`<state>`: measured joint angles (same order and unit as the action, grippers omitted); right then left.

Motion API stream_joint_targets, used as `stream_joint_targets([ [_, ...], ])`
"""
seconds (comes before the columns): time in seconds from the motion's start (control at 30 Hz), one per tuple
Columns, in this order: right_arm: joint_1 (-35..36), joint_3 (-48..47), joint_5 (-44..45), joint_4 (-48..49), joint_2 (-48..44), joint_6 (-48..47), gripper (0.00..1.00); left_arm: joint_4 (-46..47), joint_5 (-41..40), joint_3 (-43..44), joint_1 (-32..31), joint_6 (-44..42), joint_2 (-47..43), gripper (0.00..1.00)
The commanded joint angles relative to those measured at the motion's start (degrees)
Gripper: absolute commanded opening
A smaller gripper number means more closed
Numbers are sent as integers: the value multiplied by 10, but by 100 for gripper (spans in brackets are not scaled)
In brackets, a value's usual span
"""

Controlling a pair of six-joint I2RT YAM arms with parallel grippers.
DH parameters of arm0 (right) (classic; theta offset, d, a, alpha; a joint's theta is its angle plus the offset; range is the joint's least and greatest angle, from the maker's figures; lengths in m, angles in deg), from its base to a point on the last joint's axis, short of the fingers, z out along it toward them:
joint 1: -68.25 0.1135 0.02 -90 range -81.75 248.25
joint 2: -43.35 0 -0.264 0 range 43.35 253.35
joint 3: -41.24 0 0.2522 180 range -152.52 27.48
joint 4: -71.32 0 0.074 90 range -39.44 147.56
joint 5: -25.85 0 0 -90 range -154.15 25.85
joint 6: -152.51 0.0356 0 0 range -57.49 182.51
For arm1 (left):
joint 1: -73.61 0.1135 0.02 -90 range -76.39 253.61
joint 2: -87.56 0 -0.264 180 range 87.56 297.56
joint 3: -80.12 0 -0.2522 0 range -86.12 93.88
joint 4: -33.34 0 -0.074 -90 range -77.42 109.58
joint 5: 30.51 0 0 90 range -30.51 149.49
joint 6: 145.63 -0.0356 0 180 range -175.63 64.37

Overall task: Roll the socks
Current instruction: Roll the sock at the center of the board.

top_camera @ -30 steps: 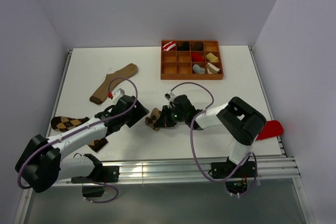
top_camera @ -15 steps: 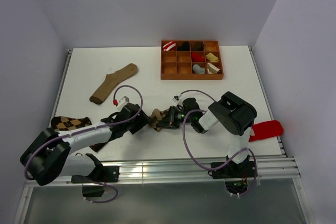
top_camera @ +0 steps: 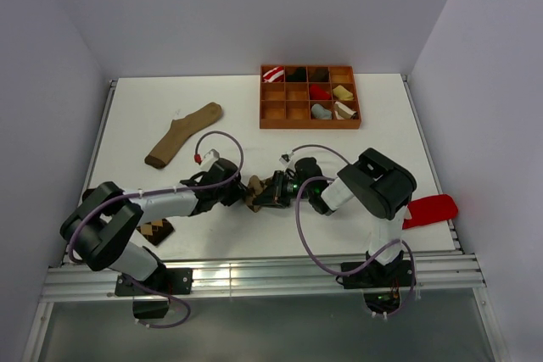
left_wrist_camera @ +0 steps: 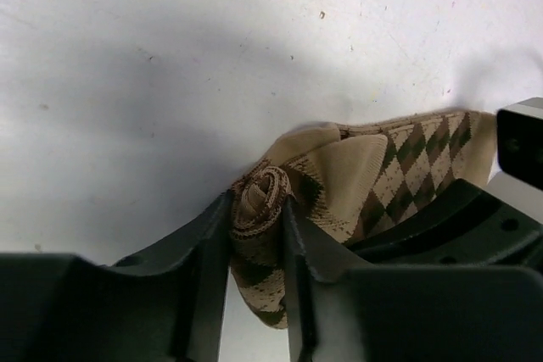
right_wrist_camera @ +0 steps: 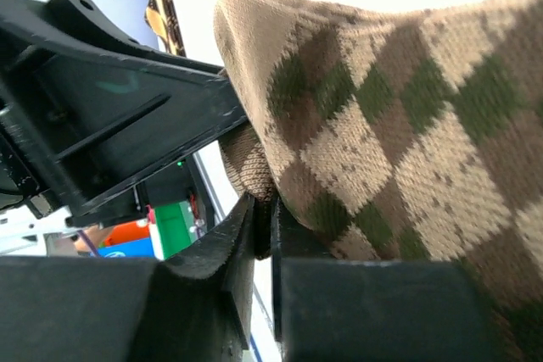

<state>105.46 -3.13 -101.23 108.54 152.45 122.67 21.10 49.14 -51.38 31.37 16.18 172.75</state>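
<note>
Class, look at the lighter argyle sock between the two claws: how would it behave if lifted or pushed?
The argyle sock is probably floppy: it folds and creases on the table. Its rolled end, squeezed by the left claw, looks soft and may unroll if released. The knit likely grips rather than slips.

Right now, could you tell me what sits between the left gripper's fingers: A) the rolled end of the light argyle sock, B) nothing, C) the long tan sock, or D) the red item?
A: the left wrist view shows the left gripper straddling the coiled end of the light argyle sock.
</note>
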Motion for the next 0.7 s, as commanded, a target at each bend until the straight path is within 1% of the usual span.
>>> stream_joint_targets([
  [0.0,1,5,44,-94,-19,-59,16,-45,-5,4,-7,0,38,31],
  [0.03,2,6,54,-101,-43,-71,25,-51,-6,7,-9,0,40,27],
  [0.07,6,9,66,-119,-59,-82,28,-66,-9,10,-10,-3,41,24],
  [0.1,8,10,98,-132,-74,-110,34,-78,-12,20,-12,-4,43,16],
  [0.17,21,10,135,-176,-126,-140,38,-121,-24,35,-14,-13,42,10],
  [0.2,27,10,176,-191,-143,-174,42,-136,-28,52,-16,-17,41,8],
  [0.23,35,9,207,-207,-179,-192,43,-151,-34,62,-18,-20,40,7],
  [0.27,43,7,235,-238,-199,-209,44,-186,-44,83,-19,-29,42,6],
  [0.3,64,6,291,-251,-215,-245,46,-203,-50,94,-23,-33,44,6],
  [0.37,89,8,351,-274,-263,-279,47,-237,-61,117,-28,-49,47,5],
  [0.4,121,10,389,-277,-277,-308,48,-265,-71,138,-30,-54,52,6],
  [0.43,137,12,443,-279,-299,-323,48,-277,-76,147,-34,-59,54,6],
  [0.5,170,12,494,-280,-310,-363,49,-296,-83,171,-38,-70,60,6],
  [0.53,200,8,533,-280,-311,-376,50,-309,-83,176,-38,-78,61,6],
  [0.63,247,-5,575,-284,-293,-409,50,-322,-78,192,-40,-87,69,6],
  [0.67,258,-12,602,-280,-287,-426,50,-325,-77,200,-40,-91,72,6],
])
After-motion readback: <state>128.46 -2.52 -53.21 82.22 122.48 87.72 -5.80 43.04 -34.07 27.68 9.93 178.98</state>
